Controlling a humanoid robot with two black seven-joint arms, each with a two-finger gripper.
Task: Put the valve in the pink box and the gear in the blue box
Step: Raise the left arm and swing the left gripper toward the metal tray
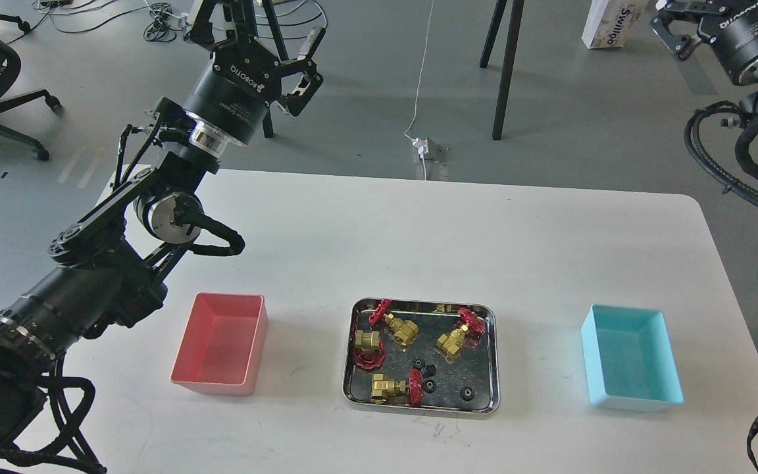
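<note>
Head view: our left gripper (257, 29) hangs with fingers apart, well behind the steel tray (491, 368) holding valves (453, 341) and gears (466, 394). Our right gripper (672, 26) is cropped; can't tell its state.

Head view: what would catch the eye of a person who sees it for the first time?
The shiny steel tray at table centre, holding brass valves with red handwheels and tiny black gears. An empty pink box sits left of it, an empty blue box right. The left gripper is raised high behind the table.
</note>
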